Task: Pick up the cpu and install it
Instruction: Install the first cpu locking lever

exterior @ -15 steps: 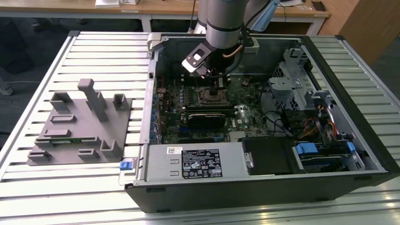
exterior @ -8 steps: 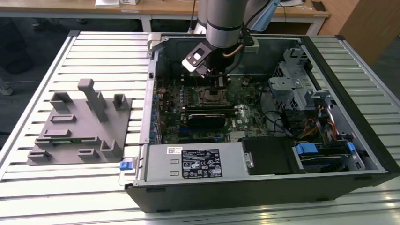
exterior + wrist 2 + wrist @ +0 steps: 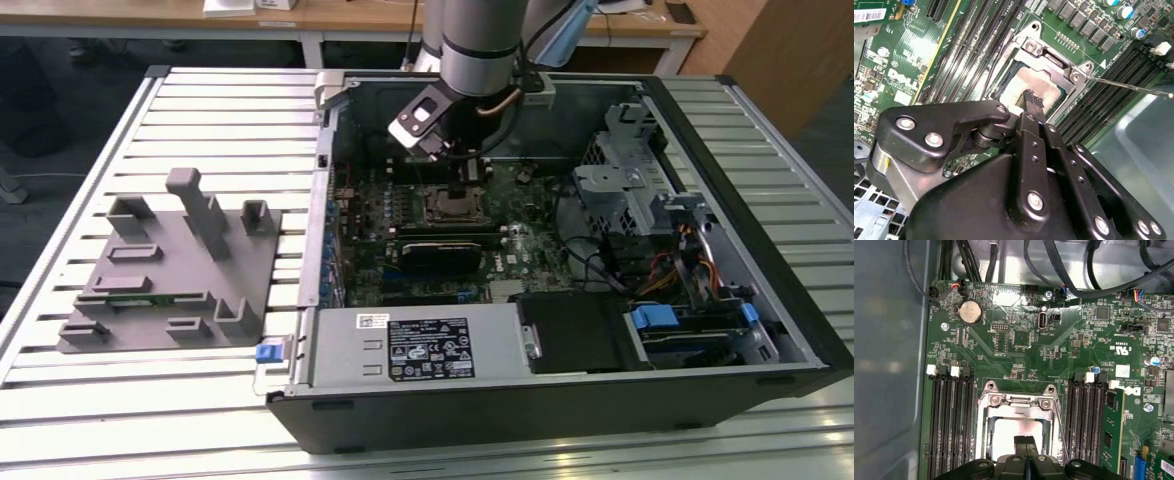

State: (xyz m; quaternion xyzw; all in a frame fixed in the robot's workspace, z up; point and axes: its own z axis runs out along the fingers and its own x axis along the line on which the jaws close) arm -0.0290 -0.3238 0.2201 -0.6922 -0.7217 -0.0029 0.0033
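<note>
The cpu (image 3: 1013,431) is a pale silver square lying flat inside the metal socket frame (image 3: 1016,401) on the green motherboard. In the second wrist view the cpu (image 3: 1030,80) sits within the same frame (image 3: 1054,54). My gripper (image 3: 1025,444) hangs straight over it with its two black fingers pressed together and nothing visible between them. Its tip (image 3: 1034,99) is just above the chip's top; I cannot tell whether it touches. In the exterior view my gripper (image 3: 463,188) reaches down into the open computer case over the socket (image 3: 451,207).
Memory slots (image 3: 951,425) flank the socket, with a fitted memory stick (image 3: 1111,426) on one side. A thin socket lever wire (image 3: 1126,86) sticks out. The grey power supply box (image 3: 420,345), drive cage (image 3: 641,190) and case walls (image 3: 327,200) hem in the board. A grey fixture (image 3: 174,270) lies outside.
</note>
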